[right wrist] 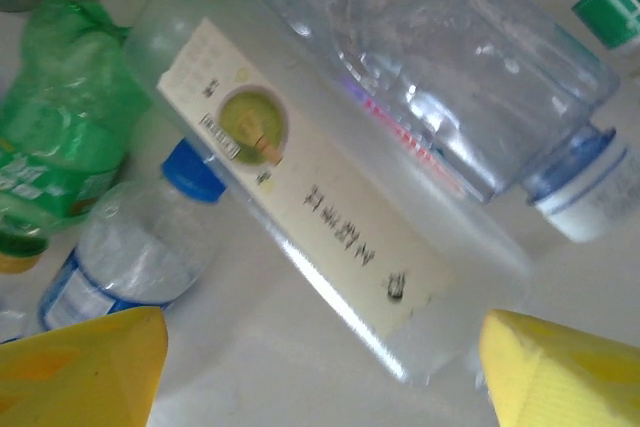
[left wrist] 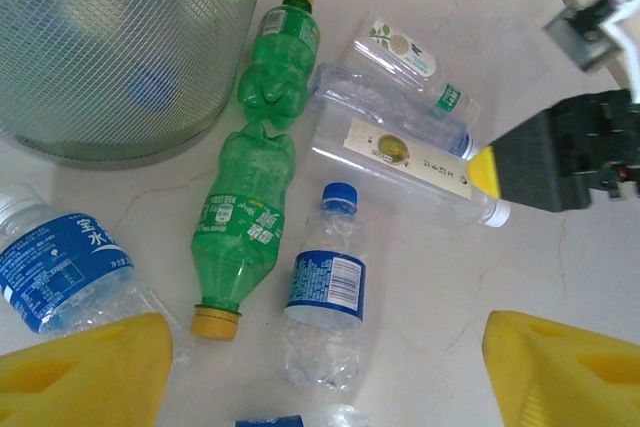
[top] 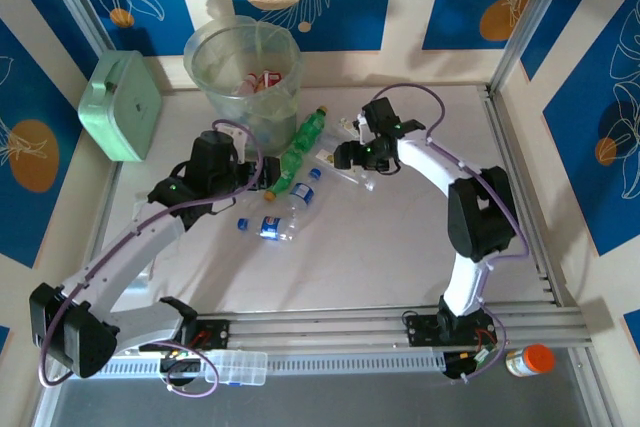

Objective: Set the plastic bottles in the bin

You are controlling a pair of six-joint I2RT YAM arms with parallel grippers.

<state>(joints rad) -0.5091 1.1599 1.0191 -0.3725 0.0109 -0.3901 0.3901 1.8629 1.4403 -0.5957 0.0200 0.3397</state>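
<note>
The bin [top: 243,72] stands at the back left with a few bottles inside; its meshed wall [left wrist: 110,47] fills the left wrist view's top left. Two green bottles [left wrist: 245,207] [left wrist: 278,52] lie end to end beside it. A clear blue-capped bottle [left wrist: 325,287] lies just ahead of my open left gripper [left wrist: 325,377] [top: 252,175], between its yellow fingers. Another blue-label bottle [left wrist: 60,257] lies left of it. My right gripper [right wrist: 320,372] [top: 345,155] is open, hovering over a clear cream-labelled bottle [right wrist: 320,207] [left wrist: 410,152], beside a second clear bottle [right wrist: 450,77].
A mint-green square box [top: 122,105] leans at the left wall. A clear plastic case [top: 232,367] and an orange-capped bottle [top: 527,359] sit off the table at the near rail. Bare tabletop [top: 400,247] stretches in front of the bottle cluster.
</note>
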